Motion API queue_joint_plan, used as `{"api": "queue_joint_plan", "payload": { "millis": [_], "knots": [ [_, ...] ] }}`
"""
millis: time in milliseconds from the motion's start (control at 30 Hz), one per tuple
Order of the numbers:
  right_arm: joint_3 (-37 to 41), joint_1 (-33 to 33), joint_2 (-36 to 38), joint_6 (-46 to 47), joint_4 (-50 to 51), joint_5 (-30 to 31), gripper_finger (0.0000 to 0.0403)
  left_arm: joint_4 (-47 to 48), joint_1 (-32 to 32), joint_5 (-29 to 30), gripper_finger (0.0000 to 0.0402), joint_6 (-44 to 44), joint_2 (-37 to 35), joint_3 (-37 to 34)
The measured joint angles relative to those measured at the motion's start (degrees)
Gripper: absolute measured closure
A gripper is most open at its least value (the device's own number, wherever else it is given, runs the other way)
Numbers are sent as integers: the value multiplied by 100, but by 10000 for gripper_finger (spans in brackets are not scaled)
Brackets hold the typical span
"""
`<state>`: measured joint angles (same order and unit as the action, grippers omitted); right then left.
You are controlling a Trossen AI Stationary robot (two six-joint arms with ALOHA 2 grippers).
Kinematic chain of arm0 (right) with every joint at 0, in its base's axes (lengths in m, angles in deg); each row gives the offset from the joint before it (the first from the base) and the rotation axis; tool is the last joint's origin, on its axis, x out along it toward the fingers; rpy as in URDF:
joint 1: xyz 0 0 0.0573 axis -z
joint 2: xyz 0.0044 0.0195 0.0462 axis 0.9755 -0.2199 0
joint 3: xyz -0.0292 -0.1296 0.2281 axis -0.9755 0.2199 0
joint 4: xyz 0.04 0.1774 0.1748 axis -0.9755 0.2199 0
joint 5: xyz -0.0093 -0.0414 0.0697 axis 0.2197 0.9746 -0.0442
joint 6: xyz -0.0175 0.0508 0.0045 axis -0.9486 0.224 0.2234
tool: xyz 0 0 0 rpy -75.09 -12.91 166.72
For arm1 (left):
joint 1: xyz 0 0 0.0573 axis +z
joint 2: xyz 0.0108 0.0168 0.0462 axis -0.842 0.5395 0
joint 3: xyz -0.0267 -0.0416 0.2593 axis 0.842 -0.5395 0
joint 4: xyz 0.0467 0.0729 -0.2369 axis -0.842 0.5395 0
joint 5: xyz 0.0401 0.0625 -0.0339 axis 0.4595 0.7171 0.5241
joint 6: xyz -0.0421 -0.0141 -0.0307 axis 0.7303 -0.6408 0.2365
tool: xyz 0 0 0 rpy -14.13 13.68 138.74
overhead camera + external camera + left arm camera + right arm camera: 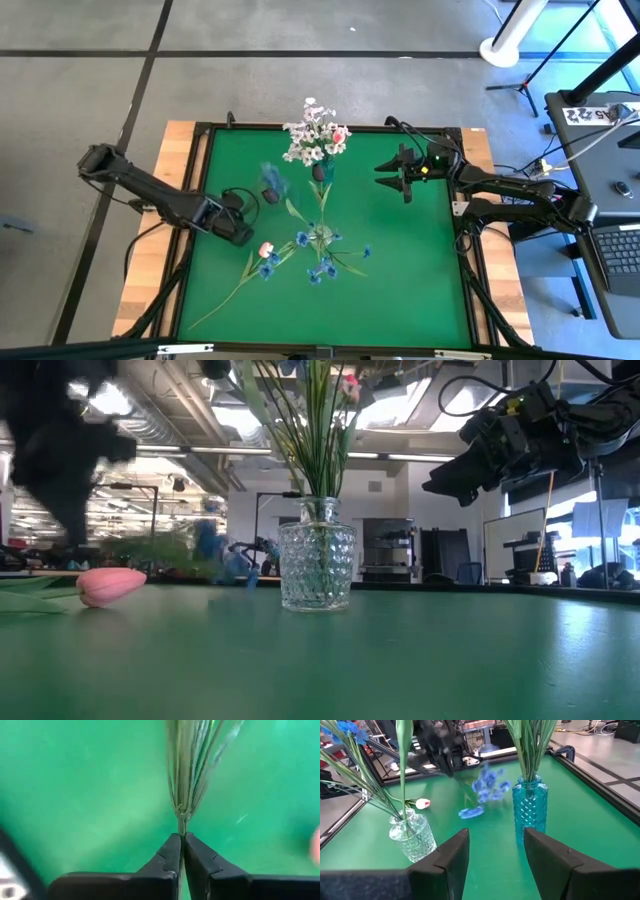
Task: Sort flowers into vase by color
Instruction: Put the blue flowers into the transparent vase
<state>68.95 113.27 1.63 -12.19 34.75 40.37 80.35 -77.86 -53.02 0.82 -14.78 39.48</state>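
My left gripper (243,234) is over the table's left half, shut on a blue-blossomed sprig (272,178) whose blurred blossoms (487,785) point toward the teal vase. A clear glass vase (320,238) at mid-table holds blue flowers. The teal vase (530,810) beyond it holds white blossom clusters (310,140) and a pink bud. A pink tulip (110,585) lies flat on the mat, left of the clear vase (318,565). My right gripper (400,172) hovers open over the far right part, touching nothing. My left gripper pinches the blue sprig's stem (181,826) between its two fingertips, just below where the thin stalks fan out. The fingers (172,852) point down across the stem. The sprig is lifted clear of the mat, lying roughly level, with its blossoms (210,545) away from the gripper.
The green mat has a raised dark frame (200,150) and wooden table edges. A small dark thing (270,197) shows near the blue blossoms. The tulip's long stem (220,300) runs toward the near left corner. Open mat lies on the near right side (410,290).
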Motion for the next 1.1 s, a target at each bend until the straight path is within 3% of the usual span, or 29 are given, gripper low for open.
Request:
{"api": "queue_joint_plan", "payload": {
  "millis": [333,467,600,733,867,1000,1100],
  "knots": [
    [0,1,0,109,-15,-218,215,2914,-399,1983,401,1176,-15,2996],
    [0,-1,43,176,-217,-719,215,3437,-550,2807,401,1361,-16,3838],
    [2,1,165,424,-548,-796,215,3319,-577,3574,401,841,-16,4477],
    [2,1,306,710,-1078,-975,215,2529,-577,4137,401,-242,-16,4854],
    [2,-11,425,1401,-2210,-1322,215,551,-577,4380,401,-2355,-19,4941],
    [2,-347,499,2025,-3760,-1153,215,-2034,-577,3903,401,-4767,175,4954],
    [-72,-787,524,2055,-4754,-830,215,-3442,-545,3309,401,-6118,501,4954]
  ]
}}
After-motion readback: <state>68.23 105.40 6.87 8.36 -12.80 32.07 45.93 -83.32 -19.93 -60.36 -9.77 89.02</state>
